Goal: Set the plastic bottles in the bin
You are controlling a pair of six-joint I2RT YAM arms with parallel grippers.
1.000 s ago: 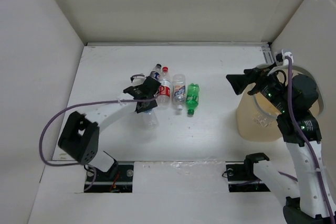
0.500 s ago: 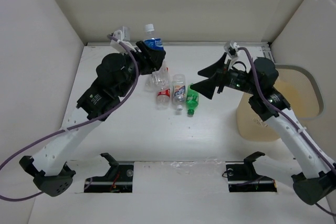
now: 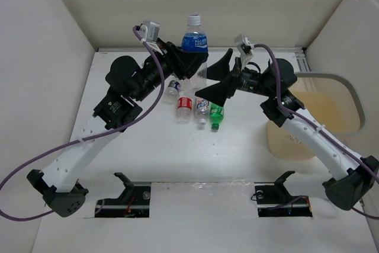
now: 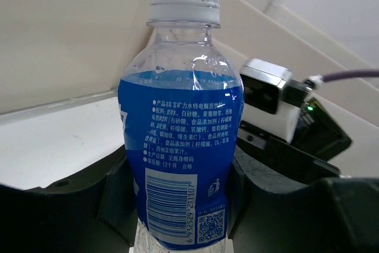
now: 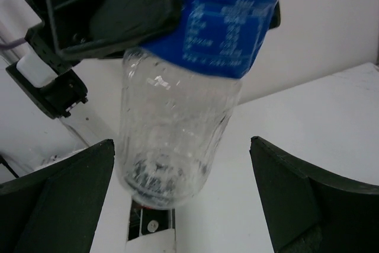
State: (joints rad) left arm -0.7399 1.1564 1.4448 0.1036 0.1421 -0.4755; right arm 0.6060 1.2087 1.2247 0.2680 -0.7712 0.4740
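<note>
My left gripper (image 3: pixel 190 63) is shut on a blue-labelled plastic bottle (image 3: pixel 194 41) and holds it upright, high over the back of the table. In the left wrist view that bottle (image 4: pixel 183 122) fills the frame between the dark fingers (image 4: pixel 115 199). My right gripper (image 3: pixel 217 79) stands open just right of it. Its fingers (image 5: pixel 59 205) are spread wide on either side of the bottle's clear base (image 5: pixel 174 140), not touching. On the table lie a clear bottle (image 3: pixel 172 87), a red-and-white one (image 3: pixel 185 106), a pale-labelled one (image 3: pixel 202 106) and a green one (image 3: pixel 217 112). The tan bin (image 3: pixel 287 140) stands at the right.
White walls enclose the table on the left, back and right. Both arms reach over the row of lying bottles. The right arm's links run in front of the bin's grey rim (image 3: pixel 354 93). Two mounting slots (image 3: pixel 127 197) lie at the near edge.
My left gripper has lifted the blue-labelled bottle off the table, then higher and to the right. The right arm has swung left from over the bin, jaws open, up to the bottle.
</note>
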